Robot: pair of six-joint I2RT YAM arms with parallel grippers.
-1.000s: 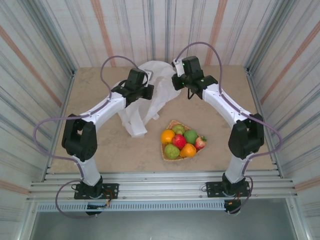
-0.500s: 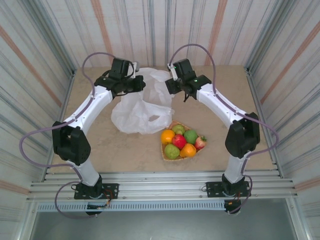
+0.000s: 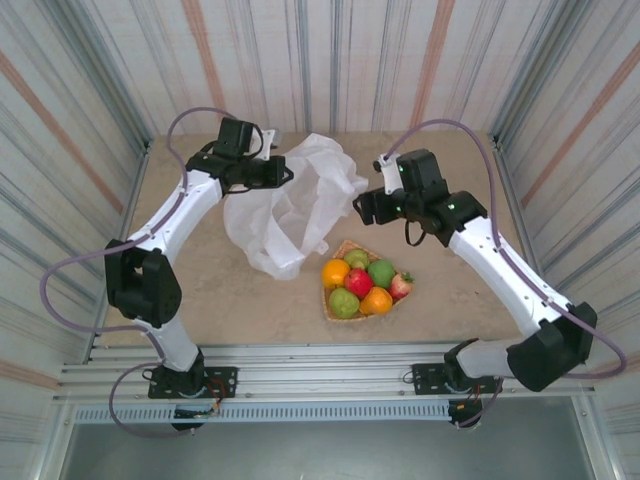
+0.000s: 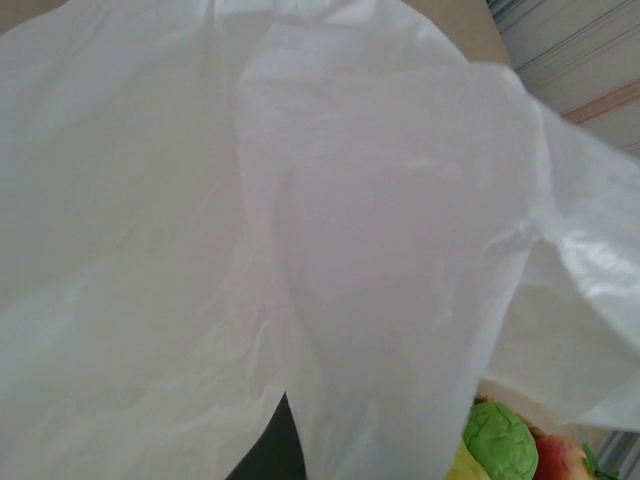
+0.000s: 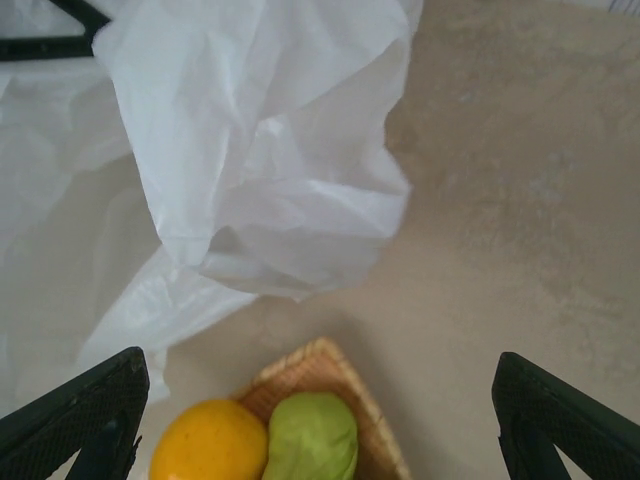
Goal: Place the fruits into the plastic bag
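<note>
1. The left hand [image 3: 280, 173] is clamped on the plastic bag [image 3: 290, 215], holding its top edge up off the tabletop [image 3: 200, 290].
2. The right hand [image 3: 360, 207] is empty, its fingers wide apart.
3. The fruits [image 3: 362, 284] lie in a woven tray [image 5: 318, 352] just toward the arm bases from the right hand. The bag hangs close on that hand's left, but the left arm is the nearer one.

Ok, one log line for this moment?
left jaws: shut on plastic bag | right jaws: open, holding nothing | fruits: in woven tray, none bagged
</note>
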